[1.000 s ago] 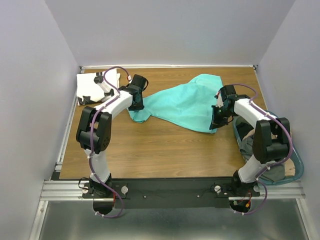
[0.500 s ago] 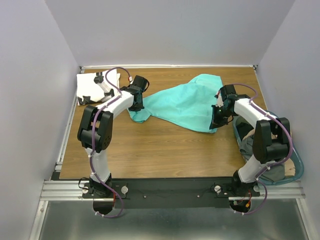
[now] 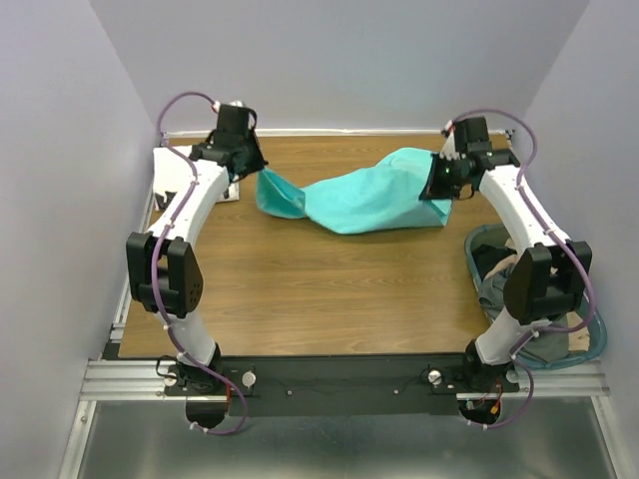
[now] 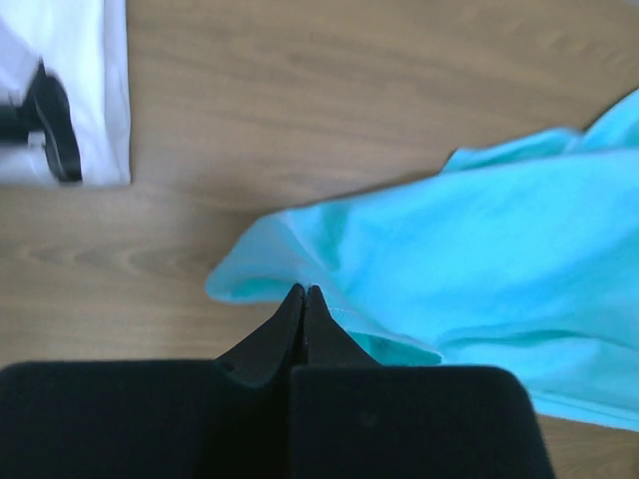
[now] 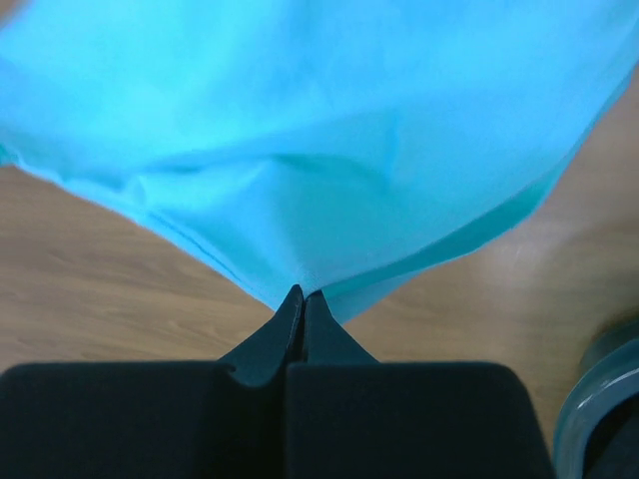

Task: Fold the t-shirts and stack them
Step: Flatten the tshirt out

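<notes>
The turquoise t-shirt (image 3: 364, 195) is held by both grippers but still lies partly on the back of the table. My left gripper (image 3: 255, 172) is shut on its left edge, and the left wrist view (image 4: 304, 291) shows cloth (image 4: 499, 239) pinched at the tips. My right gripper (image 3: 436, 195) is shut on its right edge, and the right wrist view (image 5: 304, 293) shows the cloth (image 5: 319, 130) fanning out from the tips. The white t-shirt with black marks (image 3: 168, 170) lies folded at the back left, mostly hidden by my left arm; its corner shows in the left wrist view (image 4: 80, 80).
A blue-rimmed basket (image 3: 589, 329) with grey clothes stands off the table's right side, and its rim shows in the right wrist view (image 5: 599, 399). Grey walls close in the left, back and right. The wooden table (image 3: 319, 289) spreads in front of the shirt.
Both arms have swung up and toward the back, lifting the held edges of the turquoise shirt off the table. The left gripper moved back left over the white shirt, the right gripper moved to the back right.
</notes>
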